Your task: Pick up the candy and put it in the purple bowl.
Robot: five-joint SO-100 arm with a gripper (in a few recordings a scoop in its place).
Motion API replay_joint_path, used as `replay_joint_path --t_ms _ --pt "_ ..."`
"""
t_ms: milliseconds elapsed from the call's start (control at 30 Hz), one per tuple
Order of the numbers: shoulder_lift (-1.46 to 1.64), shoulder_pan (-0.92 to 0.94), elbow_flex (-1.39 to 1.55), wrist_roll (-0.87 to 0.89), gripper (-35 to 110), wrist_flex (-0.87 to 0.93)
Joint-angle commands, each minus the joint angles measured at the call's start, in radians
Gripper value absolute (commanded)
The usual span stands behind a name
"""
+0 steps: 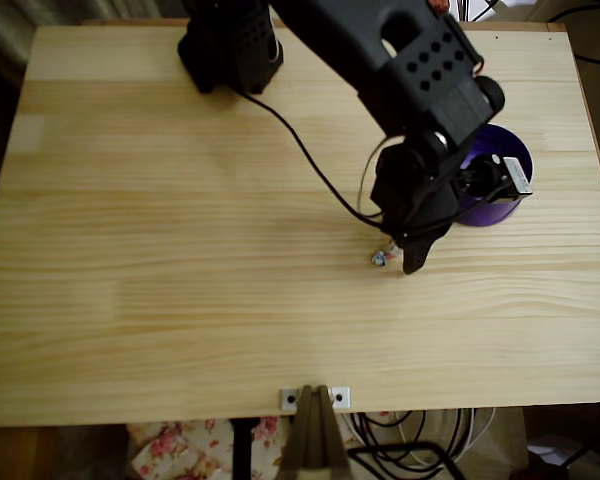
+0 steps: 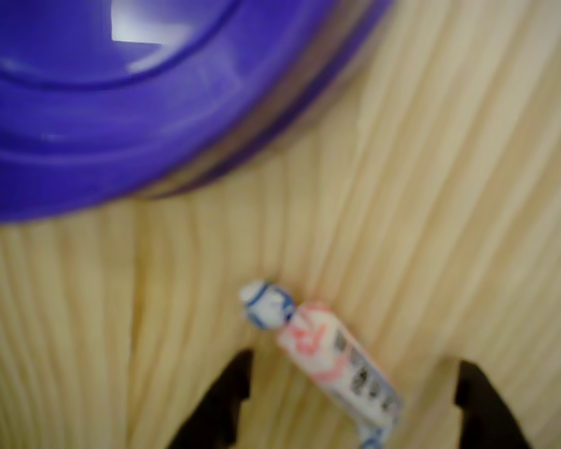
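Observation:
The candy [image 2: 327, 360] lies flat on the wooden table, a thin whitish wrapper with pink and dark marks and a blue-white twisted end. In the wrist view it rests diagonally between my two black fingertips [image 2: 226, 404], which stand apart on either side of it. My gripper [image 2: 351, 412] is open, low over the table. From overhead only one end of the candy [image 1: 379, 258] peeks out beside the gripper [image 1: 408, 255]. The purple bowl [image 1: 505, 195] sits just behind and right of the gripper, partly covered by the arm; its glossy side [image 2: 122, 103] fills the wrist view's top left.
The black arm [image 1: 400, 70] reaches from its base [image 1: 230, 45] at the table's back edge, with a black cable [image 1: 300, 150] trailing across the wood. A metal clamp [image 1: 315, 398] sits on the table's front edge. The table's right edge runs close to the bowl.

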Motion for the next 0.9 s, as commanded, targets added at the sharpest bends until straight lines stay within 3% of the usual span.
replay_joint_path --t_ms 0,867 --pt "0.011 -0.005 -0.104 -0.032 35 0.014" --pt "-0.124 0.043 -0.209 -0.123 16 0.098"
